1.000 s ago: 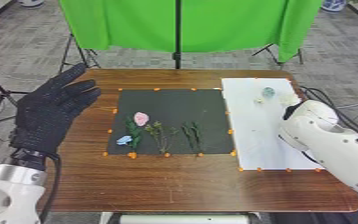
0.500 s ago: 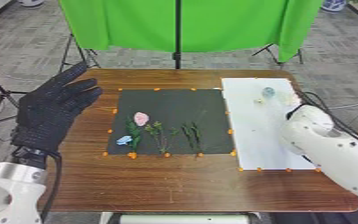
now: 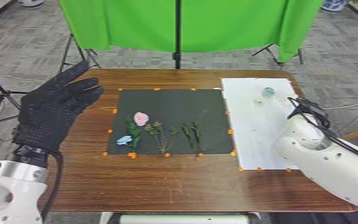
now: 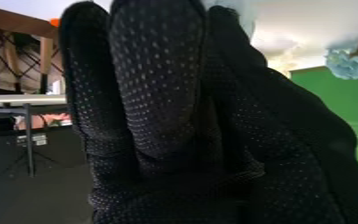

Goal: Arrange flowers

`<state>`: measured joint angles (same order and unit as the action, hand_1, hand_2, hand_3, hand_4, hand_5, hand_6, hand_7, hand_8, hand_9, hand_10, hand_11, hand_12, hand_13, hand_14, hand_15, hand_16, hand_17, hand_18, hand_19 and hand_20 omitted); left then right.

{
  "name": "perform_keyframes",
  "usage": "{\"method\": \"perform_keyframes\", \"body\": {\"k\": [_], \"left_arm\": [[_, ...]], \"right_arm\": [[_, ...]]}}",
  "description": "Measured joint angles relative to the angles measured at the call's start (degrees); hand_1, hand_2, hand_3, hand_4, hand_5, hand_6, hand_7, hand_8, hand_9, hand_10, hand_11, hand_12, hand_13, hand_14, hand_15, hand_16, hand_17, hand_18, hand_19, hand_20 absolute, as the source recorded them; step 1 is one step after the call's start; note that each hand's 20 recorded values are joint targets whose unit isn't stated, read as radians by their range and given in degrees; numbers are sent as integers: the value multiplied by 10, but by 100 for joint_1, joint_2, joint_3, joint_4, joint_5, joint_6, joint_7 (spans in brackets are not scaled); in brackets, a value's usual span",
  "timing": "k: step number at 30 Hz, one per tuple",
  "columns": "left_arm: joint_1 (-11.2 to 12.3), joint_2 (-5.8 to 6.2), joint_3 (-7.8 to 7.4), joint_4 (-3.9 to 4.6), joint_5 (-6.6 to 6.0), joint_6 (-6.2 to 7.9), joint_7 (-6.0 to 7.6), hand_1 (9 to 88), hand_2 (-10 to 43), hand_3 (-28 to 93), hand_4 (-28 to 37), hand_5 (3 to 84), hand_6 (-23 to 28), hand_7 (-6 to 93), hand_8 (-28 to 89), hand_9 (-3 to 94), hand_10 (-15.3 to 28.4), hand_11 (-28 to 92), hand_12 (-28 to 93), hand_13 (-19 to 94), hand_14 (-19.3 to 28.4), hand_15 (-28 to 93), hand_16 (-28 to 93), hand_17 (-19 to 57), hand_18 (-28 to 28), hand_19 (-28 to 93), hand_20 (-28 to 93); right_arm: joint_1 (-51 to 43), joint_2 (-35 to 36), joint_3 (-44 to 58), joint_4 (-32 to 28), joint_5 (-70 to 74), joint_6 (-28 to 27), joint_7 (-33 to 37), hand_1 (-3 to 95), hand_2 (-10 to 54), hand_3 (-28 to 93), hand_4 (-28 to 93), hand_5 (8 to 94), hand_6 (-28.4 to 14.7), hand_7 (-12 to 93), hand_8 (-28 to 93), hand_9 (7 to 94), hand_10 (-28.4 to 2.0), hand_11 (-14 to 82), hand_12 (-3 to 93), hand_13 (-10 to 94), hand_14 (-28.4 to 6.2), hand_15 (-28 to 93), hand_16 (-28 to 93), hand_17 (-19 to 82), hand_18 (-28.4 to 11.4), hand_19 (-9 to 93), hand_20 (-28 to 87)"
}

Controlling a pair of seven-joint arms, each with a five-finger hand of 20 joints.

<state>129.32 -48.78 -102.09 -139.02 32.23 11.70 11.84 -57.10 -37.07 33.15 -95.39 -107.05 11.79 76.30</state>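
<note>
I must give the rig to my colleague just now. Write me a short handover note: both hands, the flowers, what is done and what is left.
Left hand: open, raised by the table's left side, holding nothing.
Right hand: at the white sheet's right edge; I cannot tell whether it holds a flower.
On the dark sheet: pink flower, light blue flower, and green sprigs beside them.
On the white sheet: blue-green flower and small cream flower.
Done: pink and light blue flowers lie on the dark sheet with greenery.
Left: probably the white sheet's flowers go across next.
</note>
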Motion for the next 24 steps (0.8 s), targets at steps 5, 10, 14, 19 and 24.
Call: {"method": "perform_keyframes", "body": {"k": [5, 10, 14, 19, 24], "left_arm": [[53, 7, -29, -14, 2, 1, 20, 240, 72, 773, -221, 379, 100, 154, -99, 340, 219, 301, 121, 234, 284, 519, -89, -115, 240, 521, 230], [92, 7, -69, -37, 10, 1, 27, 241, 73, 771, -221, 379, 99, 155, -100, 340, 219, 300, 120, 235, 284, 519, -89, -115, 240, 521, 230], [80, 7, -71, -46, 14, 1, 26, 241, 73, 770, -220, 378, 99, 156, -100, 340, 218, 301, 121, 234, 284, 519, -88, -114, 241, 526, 233], [13, 1, -61, -47, 25, 0, 4, 240, 72, 771, -220, 378, 99, 156, -100, 340, 218, 300, 120, 235, 284, 520, -89, -113, 243, 530, 237], [-142, 8, 4, -40, 34, 0, -19, 240, 73, 770, -220, 378, 99, 156, -100, 340, 219, 301, 120, 235, 284, 521, -89, -108, 244, 537, 241]], "right_arm": [[-126, 31, 134, -274, -360, 166, -51, 613, -95, 693, -283, 858, 15, 195, 44, 937, -82, 100, 250, 937, -22, 458, 176, 637, -94, 906, -283], [-73, 114, 95, -842, -683, 356, -239, 605, -95, 703, -283, 859, 15, 193, 47, 937, -80, 110, 247, 937, -22, 472, 172, 627, -107, 926, -279], [366, 81, -350, -1198, -705, 413, -634, 602, -95, 706, -283, 859, 16, 194, 49, 937, -79, 110, 251, 937, -22, 476, 169, 616, -112, 930, -246], [1091, -378, -924, -1205, -501, 405, -1274, 600, -95, 705, -283, 855, 18, 197, 50, 937, -76, 106, 252, 937, -22, 476, 171, 606, -116, 932, -223], [1620, -1251, -1234, -866, -154, 265, -1723, 597, -95, 706, -283, 850, 20, 205, 48, 937, -73, 104, 256, 937, -21, 476, 177, 591, -120, 932, -178]]}}
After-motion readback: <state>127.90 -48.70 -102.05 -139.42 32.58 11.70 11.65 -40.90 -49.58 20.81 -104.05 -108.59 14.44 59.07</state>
